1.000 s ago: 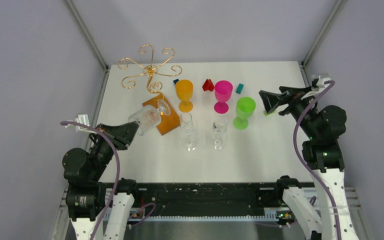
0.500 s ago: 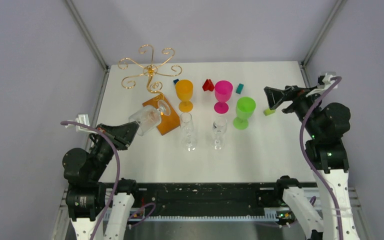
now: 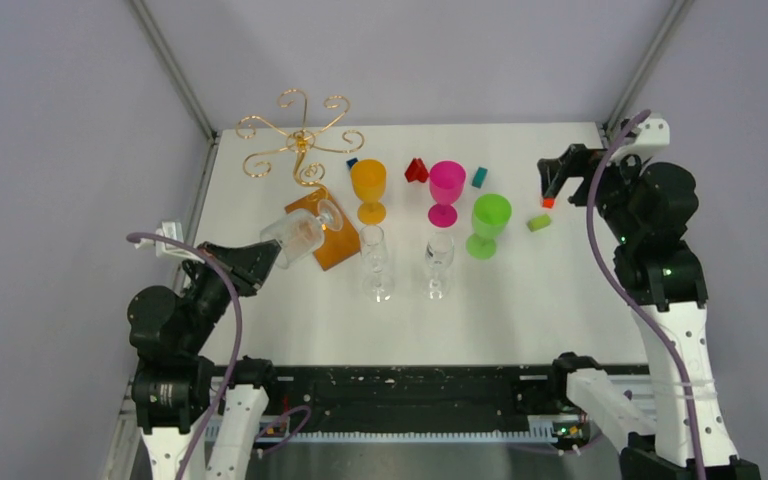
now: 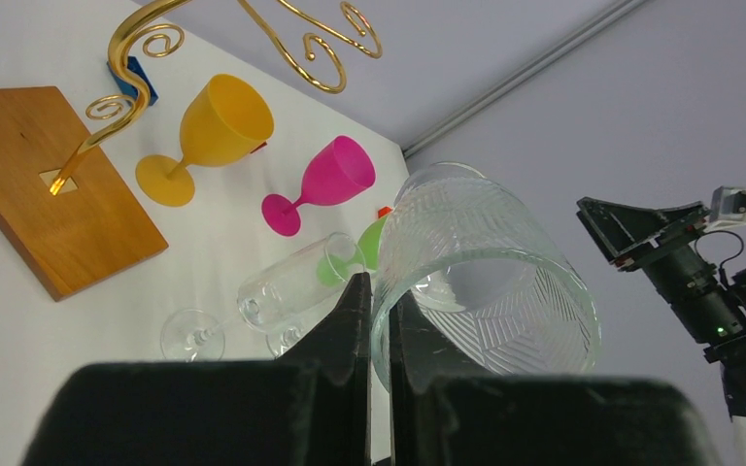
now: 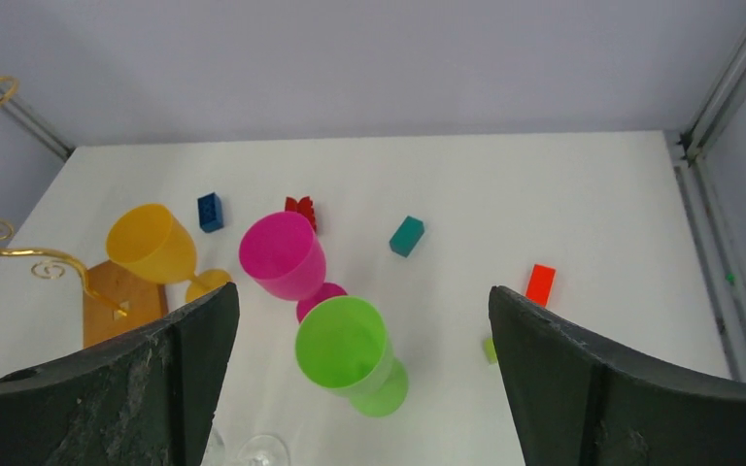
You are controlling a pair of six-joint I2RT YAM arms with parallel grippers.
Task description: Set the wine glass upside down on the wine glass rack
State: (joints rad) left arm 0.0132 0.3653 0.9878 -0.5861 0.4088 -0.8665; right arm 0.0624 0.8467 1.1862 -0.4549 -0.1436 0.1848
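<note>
— Where is the glass [image 3: 295, 235]?

— In the top view it is left of centre, in the air and tipped on its side. Its foot points up-right toward the rack [image 3: 338, 245] and its bowl points down-left. It overlaps the near-left corner of the rack's wooden base.

— What holds it?

— The left gripper [image 3: 260, 258]. In the left wrist view its fingers [image 4: 350, 325] are pinched together on the bowl's rim, with the glass wall between them.

— And the rack itself?

— It is in the upper left of the top view. Its gold scrolls are bare and it stands upright on the table [image 3: 520, 300].

— The right gripper [image 3: 550, 185]?

— It is at the upper right of the top view, raised off the table. In its own view the jaws stand wide apart with nothing between them.

— What else is there?

— An orange cup [image 3: 368, 185], a pink cup [image 3: 447, 185] and a green cup [image 3: 489, 222] stand in a row across the middle. Two clear glasses [image 3: 375, 262] stand upright just below them. Small blocks [image 3: 479, 177] are scattered near the cups.
</note>
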